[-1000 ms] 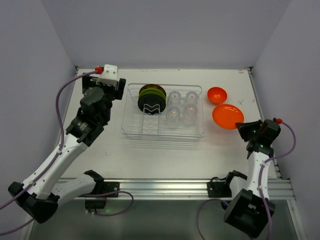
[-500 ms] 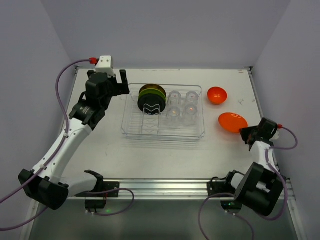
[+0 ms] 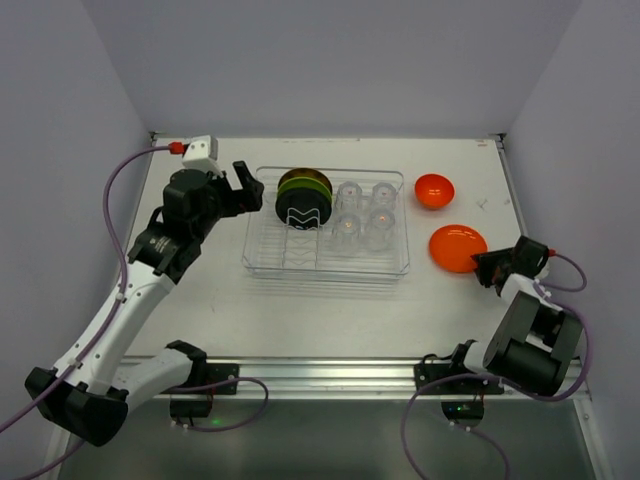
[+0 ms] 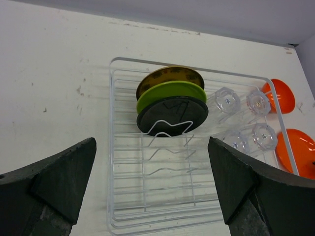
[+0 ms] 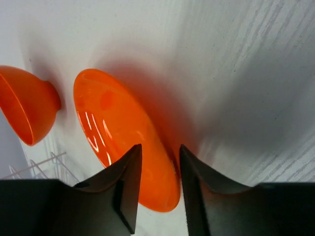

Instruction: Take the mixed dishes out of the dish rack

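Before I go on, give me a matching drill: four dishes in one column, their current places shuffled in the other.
1 orange bowl
2 orange plate
3 black plate
4 glasses

A right half of the rack
B at the right end effector's tips
C on the table, beyond the orange plate
D upright in the rack's left half

Pairs: 1-C, 2-B, 3-D, 4-A

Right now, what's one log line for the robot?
left jaws: wide open, facing dish rack | right jaws: slightly parted at orange plate rim | orange bowl: outside rack
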`<state>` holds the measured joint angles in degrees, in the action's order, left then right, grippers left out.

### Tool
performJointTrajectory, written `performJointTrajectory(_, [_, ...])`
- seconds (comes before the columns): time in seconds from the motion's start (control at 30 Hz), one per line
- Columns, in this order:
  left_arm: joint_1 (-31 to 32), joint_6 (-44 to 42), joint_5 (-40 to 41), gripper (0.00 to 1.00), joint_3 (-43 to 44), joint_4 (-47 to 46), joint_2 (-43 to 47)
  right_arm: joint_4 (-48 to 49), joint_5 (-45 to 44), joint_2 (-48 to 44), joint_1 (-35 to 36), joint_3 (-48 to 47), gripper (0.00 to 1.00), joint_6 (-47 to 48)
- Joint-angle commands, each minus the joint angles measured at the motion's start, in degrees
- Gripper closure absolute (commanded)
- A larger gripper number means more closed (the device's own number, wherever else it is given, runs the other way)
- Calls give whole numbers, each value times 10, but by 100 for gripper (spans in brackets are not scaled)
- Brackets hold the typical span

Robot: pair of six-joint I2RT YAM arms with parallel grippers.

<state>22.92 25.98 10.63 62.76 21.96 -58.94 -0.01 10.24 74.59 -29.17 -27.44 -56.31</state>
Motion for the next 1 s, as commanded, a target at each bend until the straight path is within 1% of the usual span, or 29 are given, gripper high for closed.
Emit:
performJointTrajectory(0.0, [-2, 19, -49, 0, -7, -18, 12, 34, -1, -15, 7, 8, 58, 18])
performJointTrajectory(0.07, [-2, 37, -75, 0, -28, -62, 21, 20, 1, -23, 8, 8, 44, 23])
performJointTrajectory(0.1, [-2, 50, -80, 0, -55, -76, 23, 16, 6, -30, 8, 10, 33, 27])
performJointTrajectory(0.13, [-2, 82, -83, 0, -67, -88, 24, 9, 4, -50, 8, 10, 28, 30])
performJointTrajectory(0.17, [-2, 95, -84, 0, -74, -100, 19, -18, -2, -64, 8, 7, 22, 41])
performJointTrajectory(0.2, [-2, 103, -90, 0, -75, -101, 12, -37, -19, -79, 8, 5, 13, 47])
performJointTrajectory(0.23, [-2, 107, -99, 0, -70, -101, 3, -78, -28, -109, 8, -2, 1, 54])
performJointTrajectory(0.3, [-2, 88, -129, 0, -44, -96, -33, -135, -63, -145, 8, -30, 1, 79])
performJointTrajectory(0.33, [0, 76, -154, 0, -33, -95, -48, -181, -91, -188, 8, -39, 1, 81])
performJointTrajectory(0.4, [8, 48, -157, 0, -1, -75, -99, -202, -76, -238, 8, -46, 1, 85])
performJointTrajectory(0.43, [27, 3, -150, 0, 49, -57, -120, -198, -24, -263, 8, -44, 1, 85])
performJointTrajectory(0.47, [40, -26, -118, 0, 80, -13, -165, -183, 19, -311, 8, -35, 1, 96])
performJointTrajectory(0.5, [55, -90, -101, 0, 111, 10, -188, -163, 72, -332, 8, -29, 1, 102])
performJointTrajectory(0.53, [83, -123, -58, 0, 172, 52, -234, -132, 168, -348, 9, -21, 1, 101])
performJointTrajectory(0.6, [103, -180, -20, 0, 221, 75, -271, -112, 250, -372, 11, -17, 1, 100])
performJointTrajectory(0.63, [113, -229, -9, 0, 236, 76, -283, -111, 280, -374, 13, -17, 1, 106])
performJointTrajectory(0.67, [114, -253, -16, 0, 248, 64, -299, -116, 312, -375, 15, -16, 1, 109])
performJointTrajectory(0.7, [114, -313, -26, 0, 250, 56, -304, -118, 321, -382, 17, -12, 1, 112])
performJointTrajectory(0.73, [114, -339, -59, 0, 250, 49, -311, -120, 325, -388, 19, -7, 1, 122])
performJointTrajectory(0.77, [114, -366, -71, 0, 249, 40, -314, -124, 325, -393, 19, 3, 1, 127])
performJointTrajectory(0.8, [114, -402, -73, 0, 250, 35, -316, -127, 321, -406, 19, 6, 1, 133])
performJointTrajectory(0.87, [114, -443, -76, 0, 243, 32, -321, -143, 324, -414, 19, 9, 1, 159])
performJointTrajectory(0.9, [114, -490, -76, 0, 241, 34, -325, -146, 328, -417, 19, 12, 1, 166])
performJointTrajectory(0.97, [113, -517, -65, 2, 246, 48, -343, -119, 335, -415, 19, 29, 1, 172])
